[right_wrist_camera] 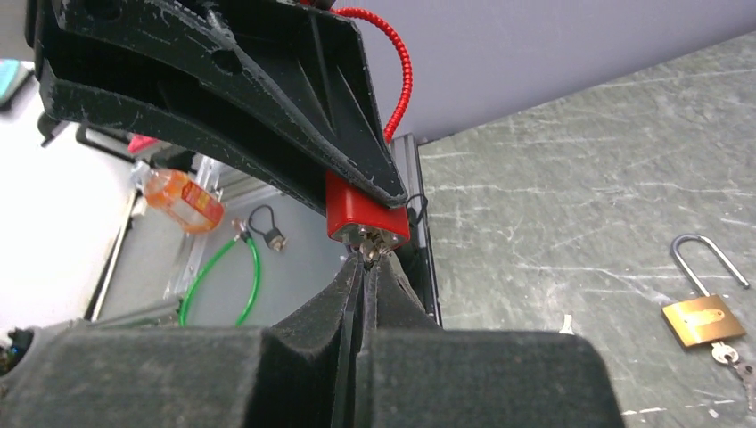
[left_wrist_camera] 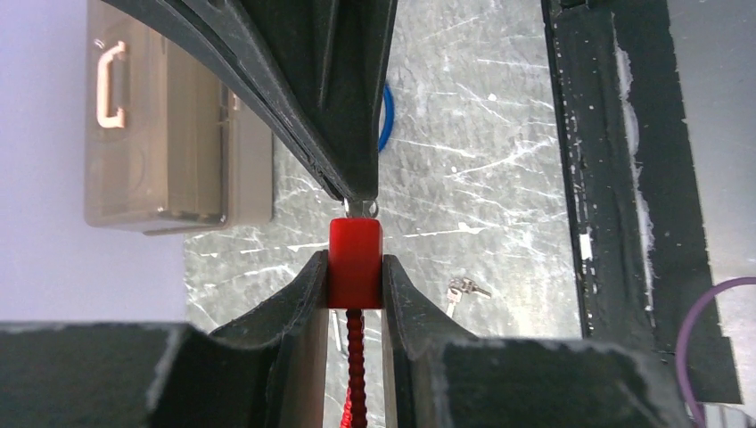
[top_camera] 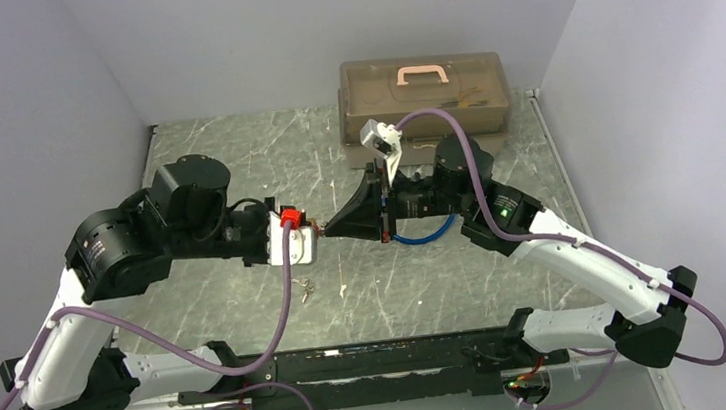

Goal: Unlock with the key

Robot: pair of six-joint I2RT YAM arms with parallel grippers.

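Note:
A red padlock (left_wrist_camera: 355, 263) with a red ribbed cable shackle (left_wrist_camera: 356, 357) is held above the table, with my left gripper (left_wrist_camera: 354, 260) shut on its body. In the top view the red padlock (top_camera: 290, 217) sits at the left gripper (top_camera: 299, 233), tip to tip with the right gripper (top_camera: 327, 228). My right gripper (right_wrist_camera: 367, 260) is shut on a small metal key (right_wrist_camera: 374, 246) that sticks into the padlock's (right_wrist_camera: 364, 214) end face. The left wrist view shows only a sliver of the key (left_wrist_camera: 359, 209), at the right fingers' tips (left_wrist_camera: 349, 169).
A translucent brown toolbox (top_camera: 424, 94) with a pink handle stands at the back. A loose bunch of keys (top_camera: 305, 291) lies on the table below the grippers. A brass padlock (right_wrist_camera: 702, 319), its shackle open, lies on the table with a key in it.

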